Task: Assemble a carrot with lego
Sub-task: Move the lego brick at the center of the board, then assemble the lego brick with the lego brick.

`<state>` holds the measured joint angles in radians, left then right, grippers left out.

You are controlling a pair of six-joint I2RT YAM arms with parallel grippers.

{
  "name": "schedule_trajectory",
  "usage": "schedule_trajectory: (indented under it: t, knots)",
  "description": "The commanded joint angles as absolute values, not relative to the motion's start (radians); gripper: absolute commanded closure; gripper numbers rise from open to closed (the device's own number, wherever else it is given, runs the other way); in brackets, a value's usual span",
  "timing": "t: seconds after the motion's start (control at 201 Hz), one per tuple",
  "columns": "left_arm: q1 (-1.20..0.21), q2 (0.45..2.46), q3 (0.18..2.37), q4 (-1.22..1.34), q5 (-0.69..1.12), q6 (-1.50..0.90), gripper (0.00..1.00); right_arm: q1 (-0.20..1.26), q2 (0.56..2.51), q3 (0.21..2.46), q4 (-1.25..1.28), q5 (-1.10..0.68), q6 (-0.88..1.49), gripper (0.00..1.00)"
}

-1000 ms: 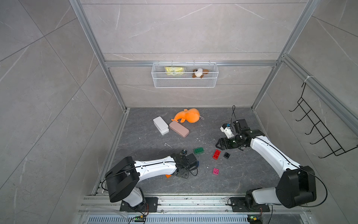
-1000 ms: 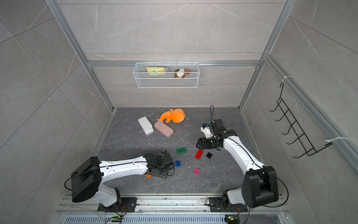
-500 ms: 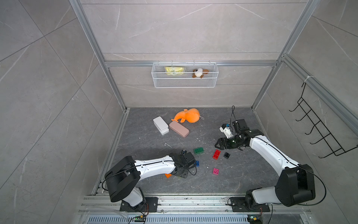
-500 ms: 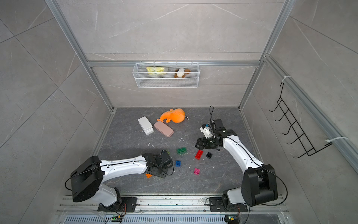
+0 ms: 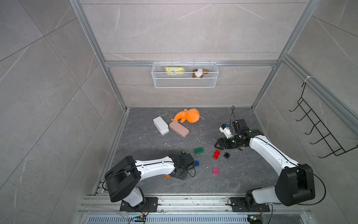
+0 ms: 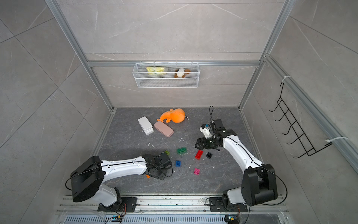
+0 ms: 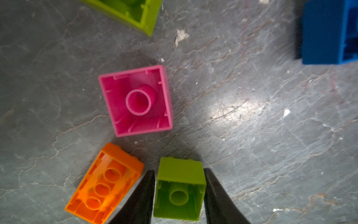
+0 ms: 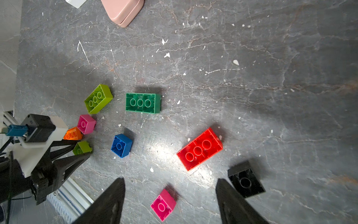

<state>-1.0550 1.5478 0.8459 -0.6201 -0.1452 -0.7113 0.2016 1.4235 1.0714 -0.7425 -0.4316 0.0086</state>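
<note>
Assembly of the carrot is not yet begun: the studded plastic bricks (image 6: 178, 163) are all laid singly, hollow undersides up, on the dark grey stone-patterned floor (image 5: 155, 139).

The left gripper (image 7: 178, 169) is closing at floor level on a small lime green square brick (image 7: 179, 190), which is flanked on two opposite sides by the black fingers (image 7: 143, 194). An orange oblong brick (image 7: 104, 182) is located just beside one finger, and a pink square brick (image 7: 135, 100) is located near both. A longer lime green oblong brick (image 8: 98, 98) and a blue square brick (image 8: 121, 145) are positioned a little further off.

The right gripper (image 8: 170, 180) is held above the floor with its jaws set wide apart and nothing gripped. In the right wrist view a second pink square brick (image 8: 163, 204) is seen on the floor between the fingers, with a red oblong brick (image 8: 199, 149), a black square brick (image 8: 246, 182) and a dark green oblong brick (image 8: 143, 102) nearby.

A white rounded case (image 5: 160, 125), a pale pink rounded case (image 5: 178, 129) and an orange plush toy (image 5: 188, 115) are placed toward the rear, well apart from the bricks.
</note>
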Motion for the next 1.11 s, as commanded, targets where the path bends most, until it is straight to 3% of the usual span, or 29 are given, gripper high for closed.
schedule_trajectory:
  t: [0.0,0.249,0.408,0.617,1.105]
  knots:
    - [-1.052,1.536,0.845,-0.621,-0.133,-0.696,0.61,0.2,1.436,1.063,-0.739,-0.446,0.023,0.23]
    - [-1.052,1.454,0.906,-0.605,-0.148,-0.509,0.81,0.195,1.408,1.078,-0.759,-0.431,-0.002,0.23]
    - [-1.053,1.428,0.961,-0.555,-0.09,-0.141,0.81,0.166,1.411,1.102,-0.761,-0.441,-0.016,0.23]
    - [-1.054,1.548,1.106,-0.58,-0.013,0.309,0.83,0.126,1.428,1.12,-0.795,-0.418,-0.03,0.23]
    - [-1.007,1.867,1.42,-0.787,0.017,0.597,0.82,0.107,1.414,1.095,-0.803,-0.372,-0.029,0.23]
